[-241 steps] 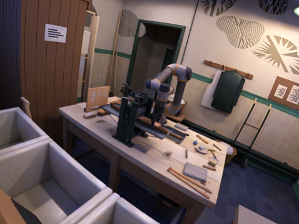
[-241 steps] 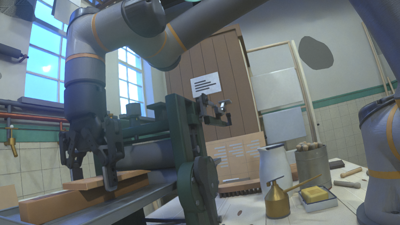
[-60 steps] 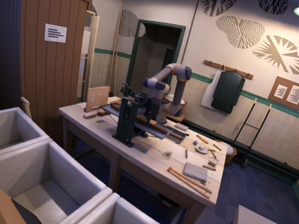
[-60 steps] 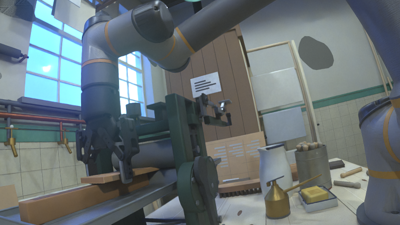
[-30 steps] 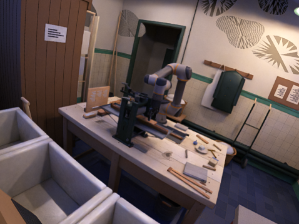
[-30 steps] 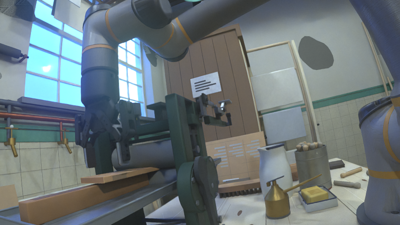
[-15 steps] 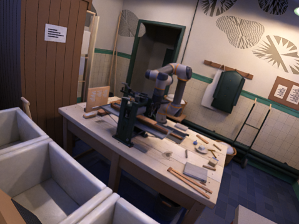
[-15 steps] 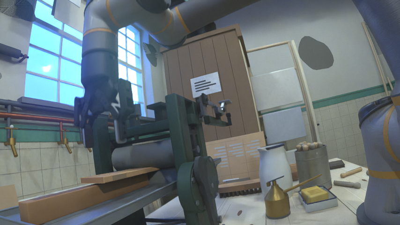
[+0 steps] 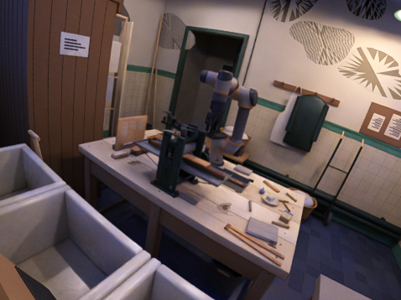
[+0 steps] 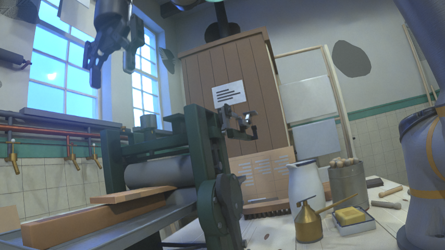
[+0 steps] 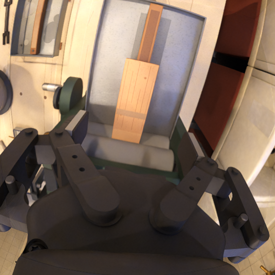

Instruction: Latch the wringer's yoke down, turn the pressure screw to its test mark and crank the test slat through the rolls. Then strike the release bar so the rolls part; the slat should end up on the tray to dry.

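Observation:
The green wringer [image 9: 178, 161] stands in the middle of the long worktable, its grey rolls [image 10: 158, 172] set between the two uprights. The wooden test slat [image 11: 135, 98] lies on the grey tray [image 11: 146, 69] with one end at the rolls, resting on a longer wooden block [image 10: 90, 217]. The pressure screw knob [image 10: 148, 121] sits on the yoke on top of the frame, and the crank hub [image 10: 221, 202] is on the near upright. My gripper [image 10: 110, 59] hangs well above the wringer, open and holding nothing.
The white tubs [image 9: 63, 234] fill the floor in front of the table. Behind the wringer stand a white jug [image 10: 305, 183], a tin of pegs [image 10: 347, 183], a brass oil can [image 10: 308, 222] and a soap dish [image 10: 351, 219]. Small tools lie on the table's far end [image 9: 268, 209].

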`<act>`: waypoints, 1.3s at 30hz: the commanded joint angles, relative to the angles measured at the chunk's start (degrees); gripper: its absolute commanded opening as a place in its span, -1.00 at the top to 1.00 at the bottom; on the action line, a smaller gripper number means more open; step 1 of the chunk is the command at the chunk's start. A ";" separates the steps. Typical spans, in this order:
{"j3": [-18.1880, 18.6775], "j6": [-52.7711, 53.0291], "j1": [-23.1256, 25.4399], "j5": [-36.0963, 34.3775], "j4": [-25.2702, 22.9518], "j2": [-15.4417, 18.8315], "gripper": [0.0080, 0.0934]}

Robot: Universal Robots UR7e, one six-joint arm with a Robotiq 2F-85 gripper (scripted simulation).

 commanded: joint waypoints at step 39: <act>-6.47 0.00 0.00 0.00 5.50 1.02 -0.41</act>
